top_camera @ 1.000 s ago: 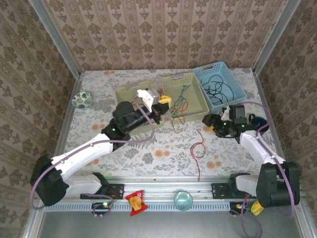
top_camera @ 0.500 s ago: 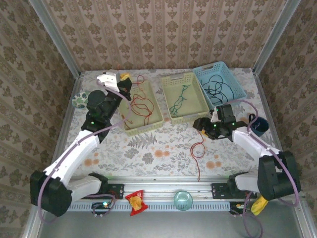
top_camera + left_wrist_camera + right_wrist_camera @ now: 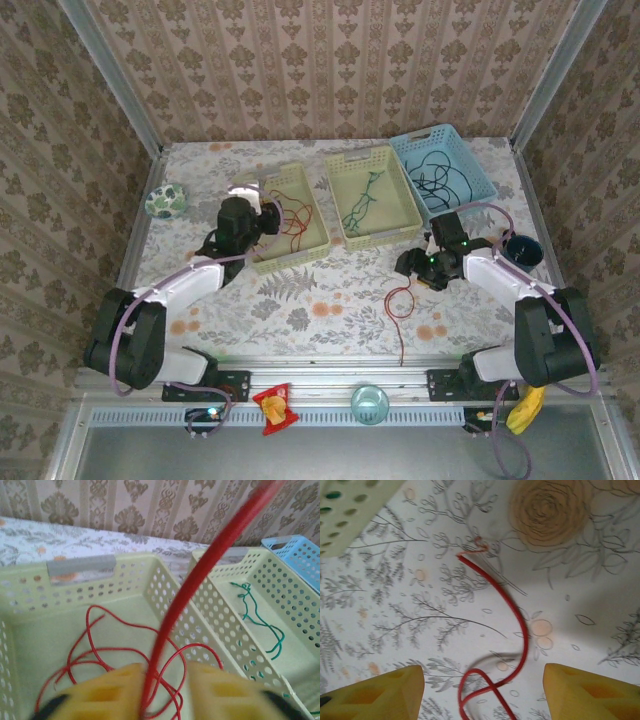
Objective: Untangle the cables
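Observation:
A red cable (image 3: 293,212) lies looped in the left yellow-green basket (image 3: 290,258). My left gripper (image 3: 264,204) hangs over it. In the left wrist view its yellow jaws stand apart, and a blurred red strand (image 3: 192,577) runs up between them from the left gripper (image 3: 165,674). The green cable (image 3: 360,200) (image 3: 257,620) lies in the middle basket (image 3: 385,235). The black cable (image 3: 437,178) lies in the blue basket (image 3: 465,205). A second red cable (image 3: 400,300) (image 3: 520,625) lies on the table. My right gripper (image 3: 416,268) (image 3: 482,672) hovers open above it, touching nothing.
A patterned bowl (image 3: 163,200) sits at the far left and a dark blue cup (image 3: 520,250) beside the right arm. A red snack packet (image 3: 275,405) and a teal cup (image 3: 370,403) rest on the front rail. Wallpapered walls close in the table.
My left arm swung from the middle of the table to the left basket with the red cable, and its jaws have parted there. My right gripper shifted slightly toward the red cable on the table.

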Available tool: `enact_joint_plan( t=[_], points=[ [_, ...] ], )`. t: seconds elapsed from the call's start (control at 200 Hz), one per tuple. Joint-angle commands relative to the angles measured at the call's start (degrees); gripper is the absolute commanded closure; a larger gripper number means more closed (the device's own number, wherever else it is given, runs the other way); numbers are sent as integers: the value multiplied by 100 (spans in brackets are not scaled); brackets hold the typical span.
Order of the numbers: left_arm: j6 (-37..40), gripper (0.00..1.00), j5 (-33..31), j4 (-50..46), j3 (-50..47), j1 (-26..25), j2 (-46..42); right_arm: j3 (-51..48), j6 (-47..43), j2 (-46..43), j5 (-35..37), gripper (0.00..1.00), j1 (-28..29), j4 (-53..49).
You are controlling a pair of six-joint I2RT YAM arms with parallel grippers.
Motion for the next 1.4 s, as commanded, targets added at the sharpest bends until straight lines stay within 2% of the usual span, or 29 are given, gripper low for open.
enact_joint_plan(
  t=[0.0,0.135,0.26,0.355,0.445,0.585,0.645,0.695,0.885,1.055,1.205,1.395],
  points=[
    [-298,32,-557,-23,-112,-233,-292,187,-250,293,298,35,61,-588],
    [-275,14,-1539,-408,-115,-479,-759,265,-471,560,280,36,168,-942],
    [-217,11,-2326,-1026,18,-588,-1167,180,-632,621,255,38,285,-1098],
    [-122,11,-2554,-1253,10,-619,-1410,150,-668,623,251,43,320,-1104],
    [-134,11,-2643,-1319,-86,-637,-1586,177,-686,627,227,56,337,-1095],
    [-301,11,-2677,-1521,-183,-654,-1722,196,-685,487,245,88,380,-1065],
    [-372,11,-2669,-1538,-236,-676,-1754,216,-677,324,247,97,399,-1042],
    [-421,11,-2661,-1529,-297,-710,-1785,267,-677,175,236,100,430,-1020],
    [-807,11,-2842,-1528,-528,-821,-1907,817,-732,-869,-132,100,870,-730],
    [-1001,11,-2967,-1788,-598,-856,-2061,1535,-296,-1085,-690,100,1086,297],
    [-1241,11,-3233,-2421,-558,-874,-2361,2479,230,-252,-1029,100,1328,1450],
    [-1665,11,-3497,-3152,-672,-881,-2928,4144,208,1607,-1286,100,1751,1673]
  ],
)
